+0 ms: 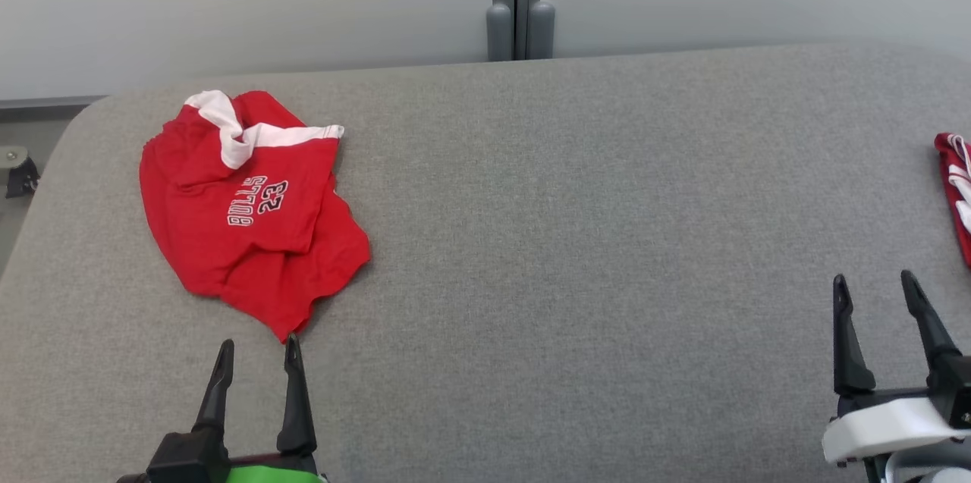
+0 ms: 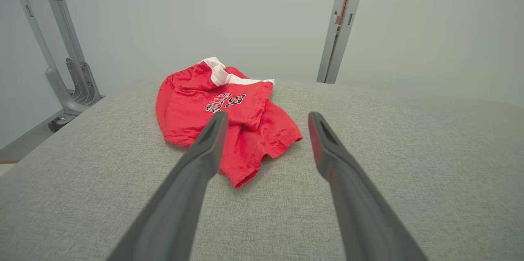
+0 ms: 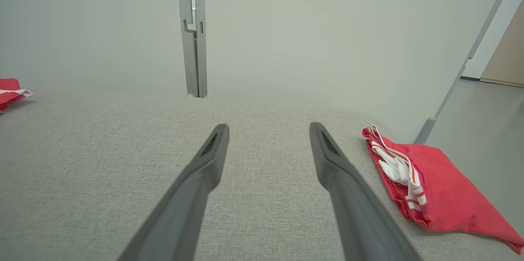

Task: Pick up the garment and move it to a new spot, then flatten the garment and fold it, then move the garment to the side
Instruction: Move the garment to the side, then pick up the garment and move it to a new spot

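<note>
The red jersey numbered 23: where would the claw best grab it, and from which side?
Probably the pointed near corner of the red jersey, jutting toward the left claw. Come from the robot's side, low: that loose edge lies just ahead of the open fingers, clear of the bunched folds.

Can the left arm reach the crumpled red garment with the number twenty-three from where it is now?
Probably yes. The left claw is open, its tips close to the near corner of the red garment, with nothing on the grey table between them.
</note>
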`<state>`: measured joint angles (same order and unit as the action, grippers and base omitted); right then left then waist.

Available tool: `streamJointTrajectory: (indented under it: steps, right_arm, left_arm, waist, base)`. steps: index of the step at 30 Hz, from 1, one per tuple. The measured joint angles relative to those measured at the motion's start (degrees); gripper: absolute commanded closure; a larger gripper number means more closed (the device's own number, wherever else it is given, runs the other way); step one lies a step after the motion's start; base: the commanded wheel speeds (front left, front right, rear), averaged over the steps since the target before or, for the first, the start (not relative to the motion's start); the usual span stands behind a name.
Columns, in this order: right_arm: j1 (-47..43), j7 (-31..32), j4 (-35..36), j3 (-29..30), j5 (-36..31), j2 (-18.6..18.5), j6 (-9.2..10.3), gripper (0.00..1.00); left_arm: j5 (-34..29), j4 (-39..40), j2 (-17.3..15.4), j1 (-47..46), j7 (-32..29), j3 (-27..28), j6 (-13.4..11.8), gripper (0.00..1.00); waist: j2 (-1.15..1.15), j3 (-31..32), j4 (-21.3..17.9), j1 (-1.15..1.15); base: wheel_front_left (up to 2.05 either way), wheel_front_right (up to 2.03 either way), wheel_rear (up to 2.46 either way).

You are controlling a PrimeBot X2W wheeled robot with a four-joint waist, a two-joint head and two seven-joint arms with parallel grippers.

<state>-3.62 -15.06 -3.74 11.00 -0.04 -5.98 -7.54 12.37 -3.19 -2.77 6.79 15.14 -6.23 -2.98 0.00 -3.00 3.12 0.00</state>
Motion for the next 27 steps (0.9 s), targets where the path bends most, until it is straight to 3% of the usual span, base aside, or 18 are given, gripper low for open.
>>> streamJointTrajectory:
  steps: [8, 27]
  right_arm:
    - [-4.3, 0.0, 0.94, -1.23, 0.0, 2.2, 0.0, 0.0]
    - [-4.06, 0.0, 0.08, -1.87, -0.04, 2.99, 0.0, 0.0]
  left_arm:
    - [-0.37, -0.3, -0.02, 1.72, 0.0, 1.18, 1.31, 0.0]
    - [-0.37, -0.76, -0.02, 1.77, 0.0, 0.03, 1.44, 0.0]
  waist:
    - [0.0, 3.77, 0.78, 0.0]
    - [0.0, 3.72, 0.8, 0.0]
  base:
    - [0.0, 0.0, 0.0]
    - [0.0, 0.0, 0.0]
